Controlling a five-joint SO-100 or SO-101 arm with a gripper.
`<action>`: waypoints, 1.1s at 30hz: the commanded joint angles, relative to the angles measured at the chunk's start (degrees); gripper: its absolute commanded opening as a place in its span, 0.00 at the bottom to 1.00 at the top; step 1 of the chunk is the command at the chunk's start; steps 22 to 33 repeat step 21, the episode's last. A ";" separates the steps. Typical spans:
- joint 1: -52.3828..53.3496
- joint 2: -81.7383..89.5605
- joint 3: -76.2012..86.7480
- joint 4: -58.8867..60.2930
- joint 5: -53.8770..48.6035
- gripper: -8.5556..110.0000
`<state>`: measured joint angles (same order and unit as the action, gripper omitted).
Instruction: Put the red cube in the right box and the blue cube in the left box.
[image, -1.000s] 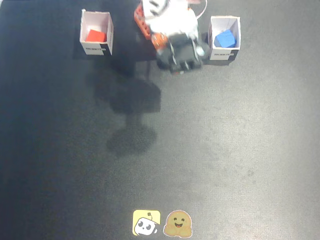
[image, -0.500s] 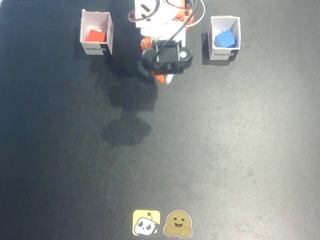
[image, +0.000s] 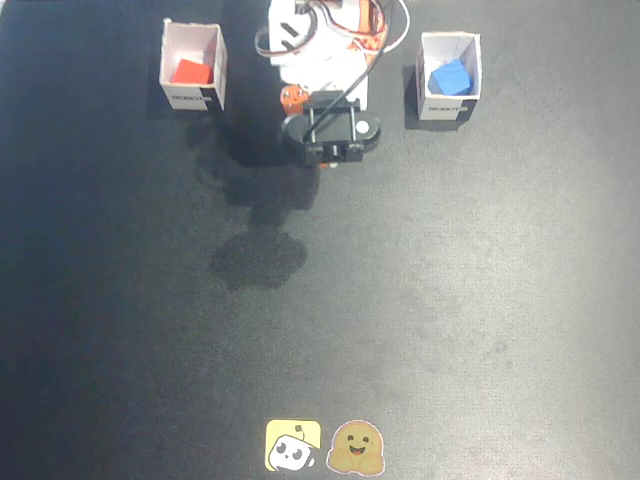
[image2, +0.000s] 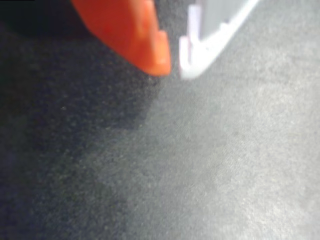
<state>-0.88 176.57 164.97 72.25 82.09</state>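
1. Gripper (image2: 172, 70) was seen in wrist view w/ orange and white tips nearly touching, nothing held, above bare dark mat (image: 450, 300).
2. In fixed view, arm (image: 325, 75) was folded at top centre, betw. two white boxes.
3. Red cube (image: 190, 72) was found in left box (image: 193, 97); blue cube (image: 450, 77) in right box (image: 448, 105).
4. Two stickers (image: 325, 446) were noted at bottom edge, well apart from arm.
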 joint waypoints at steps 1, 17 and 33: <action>0.26 0.62 -0.35 0.09 -0.70 0.07; -0.35 0.62 -0.35 0.09 1.14 0.07; -0.35 0.62 -0.35 0.09 1.14 0.07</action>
